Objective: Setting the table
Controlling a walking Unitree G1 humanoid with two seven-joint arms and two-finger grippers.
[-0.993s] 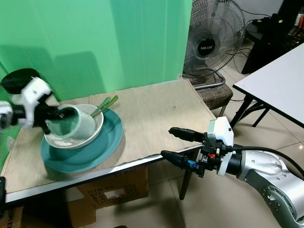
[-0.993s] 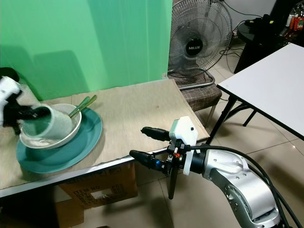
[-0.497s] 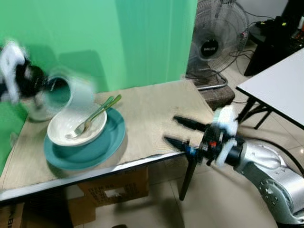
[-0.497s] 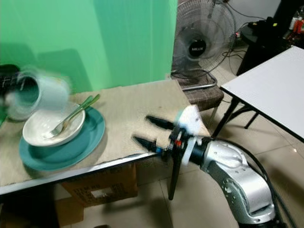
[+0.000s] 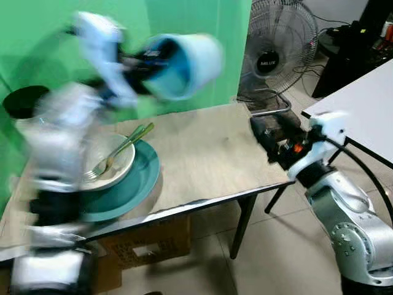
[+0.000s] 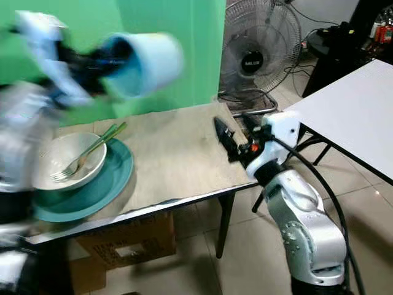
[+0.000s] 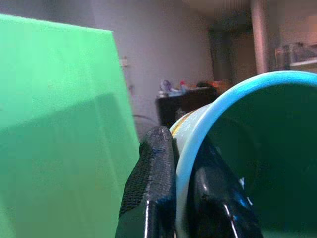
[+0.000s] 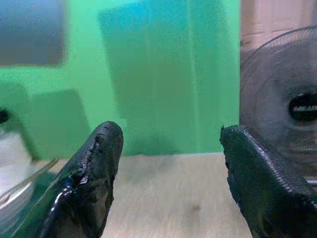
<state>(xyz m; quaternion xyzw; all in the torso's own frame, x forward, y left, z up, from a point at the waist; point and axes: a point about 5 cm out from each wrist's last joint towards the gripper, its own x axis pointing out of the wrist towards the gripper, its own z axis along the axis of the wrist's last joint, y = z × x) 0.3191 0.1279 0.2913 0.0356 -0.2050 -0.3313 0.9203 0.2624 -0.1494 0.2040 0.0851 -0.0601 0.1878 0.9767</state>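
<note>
My left gripper is raised high above the table, shut on the rim of a pale blue cup with a teal inside; the arm and cup are blurred. In the left wrist view one finger lies outside the cup's rim and the other inside. A white bowl with a fork in it sits on a teal plate at the table's left. My right gripper hovers over the table's right edge, open and holding nothing, fingers wide apart.
A beige mat covers the table. Behind it hangs a green backdrop. A standing fan and a white table are to the right. A cardboard box sits under the table.
My left gripper lifted the cup out of the bowl and swung it up and to the right. My right gripper rose from above the table's front edge to above its right edge.
</note>
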